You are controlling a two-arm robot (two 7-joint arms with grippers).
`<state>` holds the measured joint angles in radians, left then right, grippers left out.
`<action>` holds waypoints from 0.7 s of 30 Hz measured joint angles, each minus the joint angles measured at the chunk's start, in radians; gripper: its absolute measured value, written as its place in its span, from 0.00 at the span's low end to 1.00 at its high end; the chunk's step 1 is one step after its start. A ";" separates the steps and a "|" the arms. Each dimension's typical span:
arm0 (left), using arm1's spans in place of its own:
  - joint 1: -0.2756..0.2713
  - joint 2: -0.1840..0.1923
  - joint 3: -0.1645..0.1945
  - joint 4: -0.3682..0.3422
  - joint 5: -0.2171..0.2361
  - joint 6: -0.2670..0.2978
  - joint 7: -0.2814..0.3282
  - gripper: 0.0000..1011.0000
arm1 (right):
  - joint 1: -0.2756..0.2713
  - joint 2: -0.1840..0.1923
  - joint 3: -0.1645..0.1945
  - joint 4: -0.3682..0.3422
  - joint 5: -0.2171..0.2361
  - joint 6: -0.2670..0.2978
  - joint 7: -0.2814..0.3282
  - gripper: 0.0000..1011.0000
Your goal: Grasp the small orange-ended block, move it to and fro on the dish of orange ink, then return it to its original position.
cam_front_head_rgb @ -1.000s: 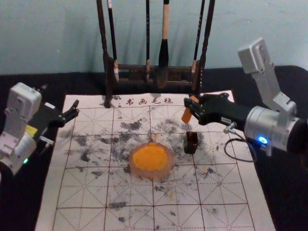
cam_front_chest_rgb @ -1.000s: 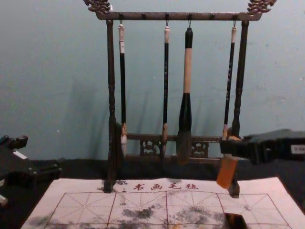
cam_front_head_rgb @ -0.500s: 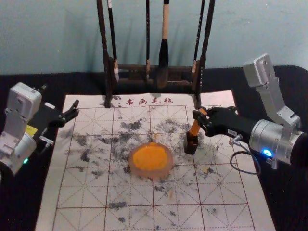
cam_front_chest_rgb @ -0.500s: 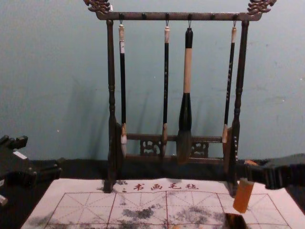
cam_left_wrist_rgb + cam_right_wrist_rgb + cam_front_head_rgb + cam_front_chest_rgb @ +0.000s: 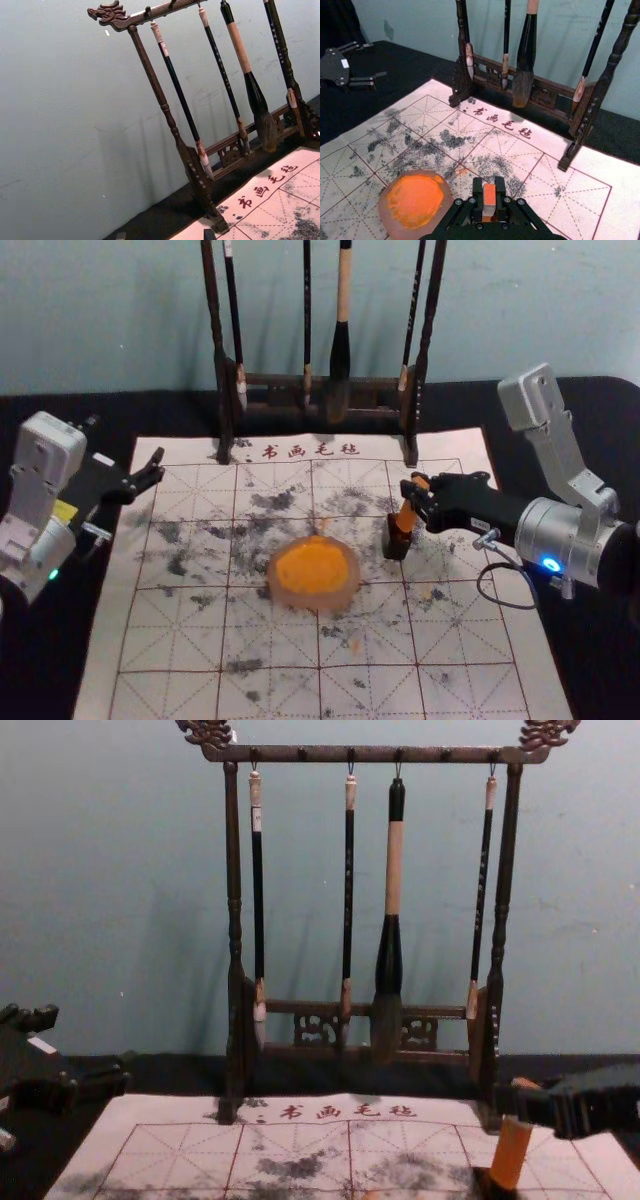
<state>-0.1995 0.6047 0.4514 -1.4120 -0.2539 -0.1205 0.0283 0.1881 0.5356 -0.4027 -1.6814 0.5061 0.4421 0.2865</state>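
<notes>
In the head view my right gripper (image 5: 418, 502) is shut on the small orange-ended block (image 5: 406, 516), which leans slightly over the mouth of a small dark box (image 5: 396, 544). The chest view has the block (image 5: 510, 1156) tilted, its lower end at the dark box (image 5: 493, 1186). Between the fingertips of my right gripper (image 5: 489, 194) in the right wrist view is the block's orange-and-white top (image 5: 489, 195). The dish of orange ink (image 5: 314, 572) lies on the mat to the box's left. My left gripper (image 5: 152, 472) is parked, open, at the mat's left edge.
A dark wooden rack (image 5: 270, 381) with several hanging brushes stands at the mat's far edge, close beyond my right gripper. The ink-smudged white mat (image 5: 270, 695) covers the middle of the black table, with a wall behind the rack.
My right gripper moved right and toward the body with the block, then slightly left, and the block's lower end dropped to the dark box. My left arm stayed still.
</notes>
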 joint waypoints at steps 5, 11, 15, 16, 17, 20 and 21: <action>0.000 0.000 0.000 0.000 0.000 0.000 0.000 0.99 | 0.004 -0.009 -0.002 0.011 -0.006 0.009 0.000 0.12; 0.000 0.000 0.000 0.000 0.000 0.000 0.000 0.99 | 0.011 -0.020 -0.003 0.022 -0.010 0.018 0.004 0.12; 0.000 0.000 0.000 0.000 0.000 0.000 0.000 0.99 | 0.014 -0.025 -0.006 0.028 -0.016 0.021 0.007 0.12; 0.000 0.000 0.000 0.000 0.000 0.000 0.000 0.99 | 0.014 -0.025 -0.006 0.028 -0.016 0.021 0.007 0.12; 0.000 0.000 0.000 0.000 0.000 0.000 0.000 0.99 | 0.015 -0.026 -0.007 0.032 -0.018 0.022 0.008 0.12; 0.000 0.000 0.000 0.000 0.000 0.000 0.000 0.99 | 0.016 -0.029 -0.010 0.040 -0.023 0.024 0.010 0.12; 0.000 0.000 0.000 0.000 0.000 0.000 0.000 0.99 | 0.016 -0.030 -0.011 0.042 -0.024 0.025 0.010 0.12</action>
<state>-0.1995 0.6047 0.4514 -1.4120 -0.2539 -0.1205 0.0283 0.2040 0.5059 -0.4134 -1.6398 0.4817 0.4667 0.2965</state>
